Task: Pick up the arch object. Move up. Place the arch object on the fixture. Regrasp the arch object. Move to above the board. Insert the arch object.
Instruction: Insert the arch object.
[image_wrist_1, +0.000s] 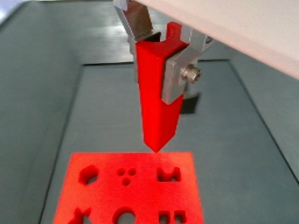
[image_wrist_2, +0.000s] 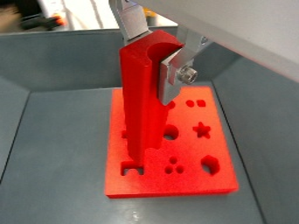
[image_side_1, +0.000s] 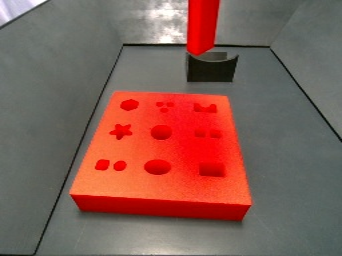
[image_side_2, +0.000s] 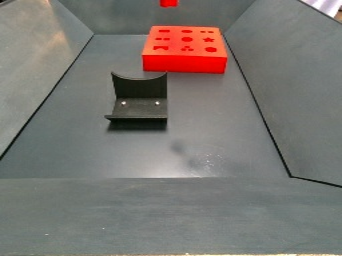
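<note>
the claw is clamped on the arch object, a long bright red bar held upright, its lower end hanging free above the board. in both wrist views flat silver fingers press against the bar's upper part, one on each side, and a screw head shows on one plate.

in a side view the arch object comes down from the top edge of the picture, its lower end in the air in front of the fixture, not touching it; the claw itself is out of that picture. the fixture is a small dark block with a scooped top, standing on the grey floor just beyond the far edge of the board.

the board is a thick red-orange slab lying flat, with rows of cutouts: a hexagon, a star, circles, squares and small dots.

in a side view from the opposite end, the fixture stands nearer and the board farther away.

no brands, labels or writing can be read anywhere.
</note>
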